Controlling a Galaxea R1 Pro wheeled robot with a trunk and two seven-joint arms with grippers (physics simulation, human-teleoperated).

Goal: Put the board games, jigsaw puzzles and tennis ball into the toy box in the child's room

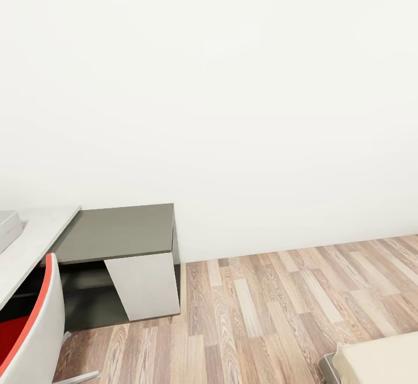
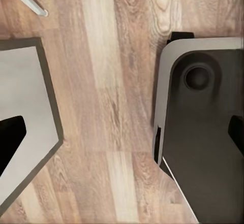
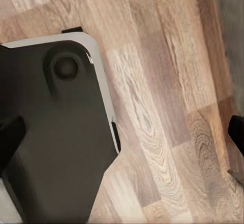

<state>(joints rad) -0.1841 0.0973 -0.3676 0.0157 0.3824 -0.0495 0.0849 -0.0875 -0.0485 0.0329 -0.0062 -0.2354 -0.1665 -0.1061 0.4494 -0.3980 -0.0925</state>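
The table (image 1: 119, 230) stands at the lower left of the head view, its dark grey low section with a white panel joined to the light grey top (image 1: 35, 239). A light grey corner of the toy box (image 1: 8, 227) sits on that top at the picture's edge. A corner of the bed (image 1: 383, 358) shows at the bottom right. The board games, jigsaw puzzles and tennis ball are out of view. My left gripper (image 2: 122, 132) hangs open over the plank floor, nothing between its fingers. My right gripper (image 3: 122, 132) is open too, above the floor beside my dark base (image 3: 56, 132).
A white chair with a red seat (image 1: 29, 332) stands close at the lower left, before the table. A bare white wall (image 1: 232, 82) is ahead. Open wood floor (image 1: 273, 314) lies between table and bed. My base (image 2: 203, 132) shows in the left wrist view, with a grey panel (image 2: 25, 107) opposite.
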